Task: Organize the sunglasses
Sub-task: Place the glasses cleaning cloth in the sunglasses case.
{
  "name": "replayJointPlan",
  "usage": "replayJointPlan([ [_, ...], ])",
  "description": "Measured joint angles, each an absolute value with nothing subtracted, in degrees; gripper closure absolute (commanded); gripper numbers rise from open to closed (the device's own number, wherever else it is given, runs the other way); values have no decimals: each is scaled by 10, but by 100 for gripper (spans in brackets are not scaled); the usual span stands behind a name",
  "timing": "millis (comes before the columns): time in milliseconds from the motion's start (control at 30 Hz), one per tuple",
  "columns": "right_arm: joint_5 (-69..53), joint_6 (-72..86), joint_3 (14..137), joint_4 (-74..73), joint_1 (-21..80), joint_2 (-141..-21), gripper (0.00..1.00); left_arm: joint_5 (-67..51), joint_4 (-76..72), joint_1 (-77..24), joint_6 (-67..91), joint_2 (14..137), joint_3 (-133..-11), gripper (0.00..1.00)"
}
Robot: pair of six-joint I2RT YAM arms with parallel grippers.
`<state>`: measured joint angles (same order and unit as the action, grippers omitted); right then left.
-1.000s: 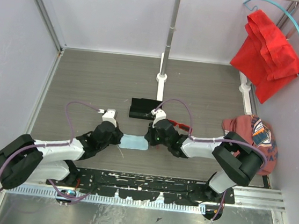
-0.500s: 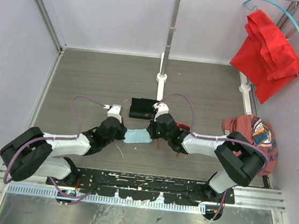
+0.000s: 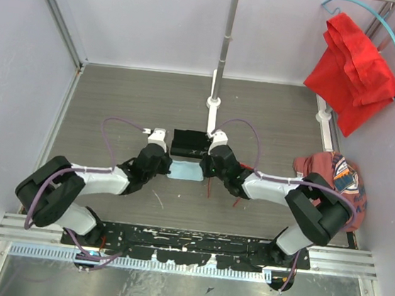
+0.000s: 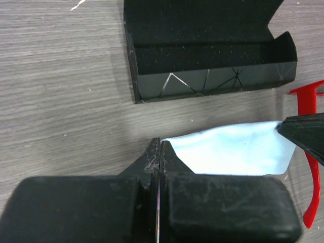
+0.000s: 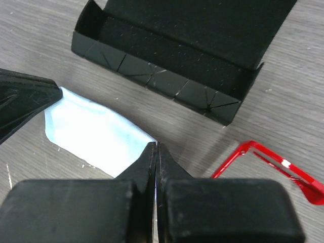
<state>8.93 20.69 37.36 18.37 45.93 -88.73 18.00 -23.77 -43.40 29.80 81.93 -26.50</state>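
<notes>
A: Top view. Left gripper [image 3: 171,166] and right gripper [image 3: 201,168] meet at the pale blue cloth [image 3: 184,171], one at each end. The cloth sits just on the near side of the black case [image 3: 188,144]. How the jaws stand is not readable from up here.

B: The wrist views settle it. Left wrist: fingers pressed together on the cloth's left corner. Right wrist: the same, pinching the right corner. The cloth spans between the two tips. Only seen there: the case lies open, lid folded back.

A: Sunglasses [image 4: 309,98]?

B: On the table [image 3: 117,103], just right of the cloth, near the case's right end, under the right arm. The top view gives only thin red slivers. The right wrist shows a red frame corner, the left wrist one slim red arm at the picture's edge. Lenses not seen.

A: Against one second ago?

B: Both grippers and the cloth have moved away from the bases, toward the case. Then the cloth was apart from it; now it is just beside it. The case is unmoved.
</notes>
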Motion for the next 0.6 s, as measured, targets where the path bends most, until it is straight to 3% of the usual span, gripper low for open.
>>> replayJointPlan([
  [600,81,191,404,192,409,-888,99,140,-264,-396,283,883,-325,100],
])
